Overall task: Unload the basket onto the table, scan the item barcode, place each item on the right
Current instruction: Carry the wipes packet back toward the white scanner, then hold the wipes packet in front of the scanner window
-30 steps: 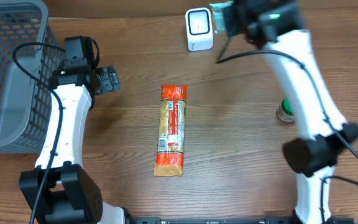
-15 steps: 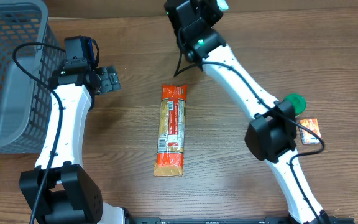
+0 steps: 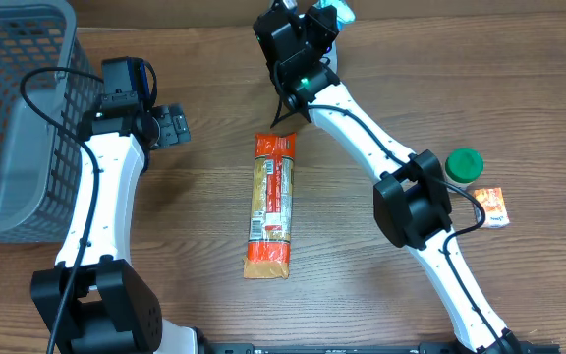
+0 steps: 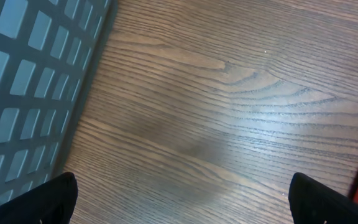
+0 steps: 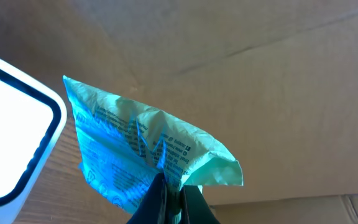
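the right gripper (image 5: 169,194) is clenched on the lower edge of a thin green packet (image 5: 146,146), whose crumpled film rises from between the fingers with small dark print facing the wrist camera. the packet is held off the table, just beside the white scanner (image 5: 8,140), which shows at the left edge of the right wrist view with its dark-bordered window; whether the packet touches the scanner cannot be told. in the overhead view the right arm reaches across to the far edge of the table (image 3: 195,221), and its wrist hides most of the scanner. the left gripper (image 3: 173,126) is released, jaws spread wide, with nothing between them; it hangs over bare wood near the grey mesh basket (image 3: 59,98). the left wrist view shows only the two fingertips (image 4: 39,200) at the lower corners, the basket wall at left, a corner of the long orange packet at the right edge and wood grain between. a long orange packet (image 3: 271,205) lies flat near the table centre, well apart from both grippers. a green-lidded bottle (image 3: 464,163) and a small orange box (image 3: 492,206) sit near each other at the right side of the table.
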Robot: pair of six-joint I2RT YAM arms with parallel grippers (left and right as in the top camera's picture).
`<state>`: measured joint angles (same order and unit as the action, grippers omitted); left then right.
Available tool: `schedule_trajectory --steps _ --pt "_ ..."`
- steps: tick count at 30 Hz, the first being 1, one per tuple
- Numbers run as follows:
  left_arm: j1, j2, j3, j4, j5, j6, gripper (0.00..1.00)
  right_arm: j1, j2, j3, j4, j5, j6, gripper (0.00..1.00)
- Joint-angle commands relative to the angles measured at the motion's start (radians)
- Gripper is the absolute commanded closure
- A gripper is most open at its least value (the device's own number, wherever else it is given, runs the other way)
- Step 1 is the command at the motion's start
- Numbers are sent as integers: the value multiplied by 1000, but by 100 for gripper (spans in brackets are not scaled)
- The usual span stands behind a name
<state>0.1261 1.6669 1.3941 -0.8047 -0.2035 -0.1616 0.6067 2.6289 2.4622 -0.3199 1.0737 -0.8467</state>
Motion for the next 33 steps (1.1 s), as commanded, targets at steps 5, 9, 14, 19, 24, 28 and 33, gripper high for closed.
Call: schedule_trajectory --steps 5,9,14,19,24,28,33 --pt "-2 1 16 0 -6 -3 0 7 3 5 1 24 -43 96" --pt "-2 1 16 0 -6 -3 0 5 3 4 2 9 -42 96" --pt "-2 1 16 0 -6 -3 0 4 6 3 0 -6 -44 96" --pt "-2 1 16 0 -6 -3 0 0 26 -9 2 -14 -44 96" --pt "-2 1 16 0 -6 -3 0 -4 62 -11 10 -19 -44 96" --pt "-2 1 16 0 -6 -3 0 -4 66 -11 12 -20 -43 96" --pt "-2 1 16 0 -6 -3 0 -3 66 -11 6 -21 -43 96"
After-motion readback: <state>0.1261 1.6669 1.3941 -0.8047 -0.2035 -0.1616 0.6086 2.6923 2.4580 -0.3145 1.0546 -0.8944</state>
